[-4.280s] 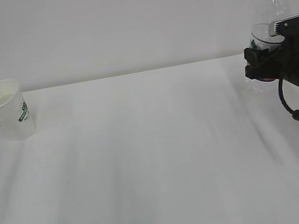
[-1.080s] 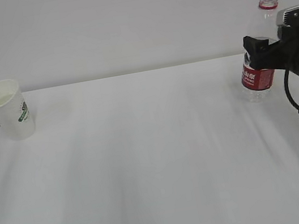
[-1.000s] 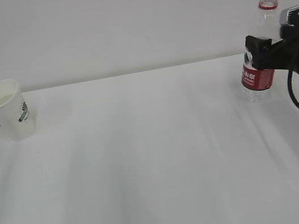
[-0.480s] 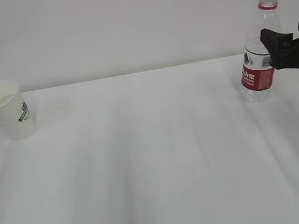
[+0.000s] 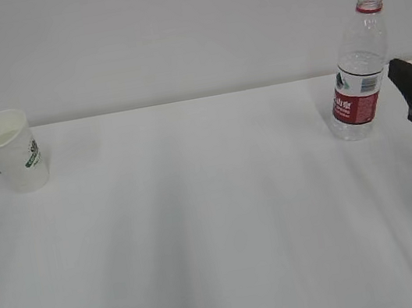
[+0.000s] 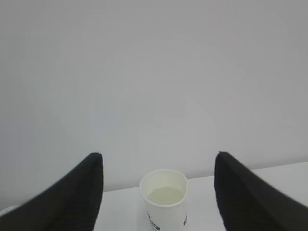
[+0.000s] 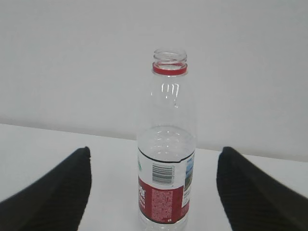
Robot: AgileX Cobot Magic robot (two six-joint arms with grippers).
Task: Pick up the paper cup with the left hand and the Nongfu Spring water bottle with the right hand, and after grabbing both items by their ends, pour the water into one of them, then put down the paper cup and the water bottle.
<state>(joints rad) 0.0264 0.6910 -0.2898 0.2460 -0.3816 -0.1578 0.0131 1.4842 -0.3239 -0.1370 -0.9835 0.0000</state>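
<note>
**Cup and bottle both set down, task near its end**

The paper cup (image 5: 12, 150) stands upright at the tabletop's (image 5: 202, 226) far left, mouth up, holding pale water (image 6: 166, 195). The Nongfu Spring water bottle (image 5: 358, 69) stands upright at far right, long axis vertical, open neck up. The left hand (image 6: 159, 202) and right hand (image 7: 154, 192) hold nothing, jaws apart, each facing its item. Pouring and setting down look done; only pulling the arms away seems left.

Bare lab-like setup: white table (image 5: 218, 223), blank wall (image 5: 169, 26).
</note>
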